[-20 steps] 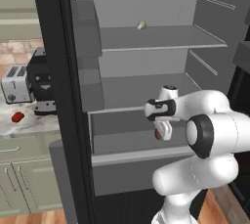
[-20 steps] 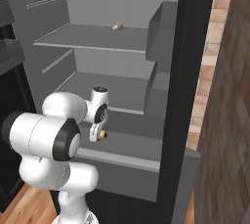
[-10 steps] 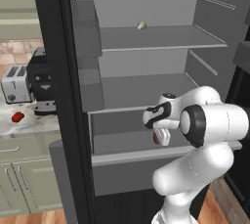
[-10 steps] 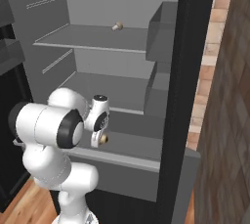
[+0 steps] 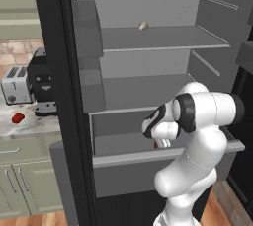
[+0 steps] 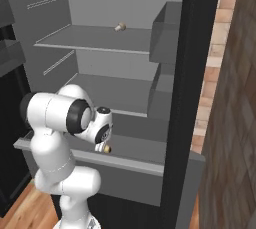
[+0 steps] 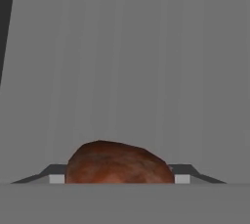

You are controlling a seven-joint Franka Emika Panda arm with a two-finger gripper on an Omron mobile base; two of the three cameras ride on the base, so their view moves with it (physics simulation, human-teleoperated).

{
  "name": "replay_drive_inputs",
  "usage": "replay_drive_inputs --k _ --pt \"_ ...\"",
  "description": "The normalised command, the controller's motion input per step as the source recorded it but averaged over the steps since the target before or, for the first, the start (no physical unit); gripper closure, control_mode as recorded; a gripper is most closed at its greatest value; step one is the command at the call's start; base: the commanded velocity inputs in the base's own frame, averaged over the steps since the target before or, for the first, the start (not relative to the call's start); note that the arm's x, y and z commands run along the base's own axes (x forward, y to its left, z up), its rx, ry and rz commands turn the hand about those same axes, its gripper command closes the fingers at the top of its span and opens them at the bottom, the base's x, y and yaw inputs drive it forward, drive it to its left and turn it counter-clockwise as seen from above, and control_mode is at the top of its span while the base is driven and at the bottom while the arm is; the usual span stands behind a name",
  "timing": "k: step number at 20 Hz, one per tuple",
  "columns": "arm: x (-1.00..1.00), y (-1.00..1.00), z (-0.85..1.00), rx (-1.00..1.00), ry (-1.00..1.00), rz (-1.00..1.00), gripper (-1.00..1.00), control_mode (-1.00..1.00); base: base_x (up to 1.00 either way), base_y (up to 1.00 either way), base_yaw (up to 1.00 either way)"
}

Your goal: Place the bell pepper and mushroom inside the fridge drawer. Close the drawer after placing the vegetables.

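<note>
The mushroom (image 7: pixel 117 164), with its rounded brown cap, sits between my two fingertips, and my gripper (image 7: pixel 119 178) is shut on it. My hand hangs low over the open fridge drawer (image 5: pixel 133 170), with the gripper (image 5: pixel 158 143) just above the drawer's grey floor (image 7: pixel 127 61). From the right, the gripper (image 6: pixel 103 148) and the tan mushroom (image 6: pixel 106 148) show just behind the drawer's front (image 6: pixel 125 173). The bell pepper (image 5: pixel 18 117), small and red, lies on the counter left of the fridge, far from my hand.
A small pale thing (image 5: pixel 143 24) rests on the upper fridge shelf (image 5: pixel 163 40). A toaster (image 5: pixel 14 86) and a black appliance (image 5: pixel 42 84) stand on the counter. The black fridge wall (image 5: pixel 66 96) separates the counter from the drawer. The other fridge wall (image 6: pixel 182 123) rises on the right.
My hand has come down toward the drawer with the mushroom still held, and the arm's elbow has swung over it. The drawer and the bell pepper have not moved.
</note>
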Motion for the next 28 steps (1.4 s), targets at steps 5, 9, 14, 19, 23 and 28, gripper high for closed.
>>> replay_drive_inputs --k 5,9,14,19,23,28 --pt "-0.11 0.00 -0.02 0.00 0.00 0.00 -1.00 -1.00 0.00 0.00 0.00" --pt "-0.05 0.00 0.00 0.00 0.00 0.00 -1.00 -1.00 0.00 0.00 0.00" --pt "-0.01 0.00 0.06 0.00 0.00 0.00 -1.00 -1.00 0.00 0.00 0.00" --pt "0.00 0.00 0.47 0.00 0.00 0.00 -1.00 -1.00 0.00 0.00 0.00" --pt "0.03 0.01 0.98 -0.01 0.00 0.00 -1.00 -1.00 0.00 0.00 0.00" --pt "-0.03 0.01 1.00 -0.01 0.00 0.00 -1.00 -1.00 0.00 0.00 0.00"
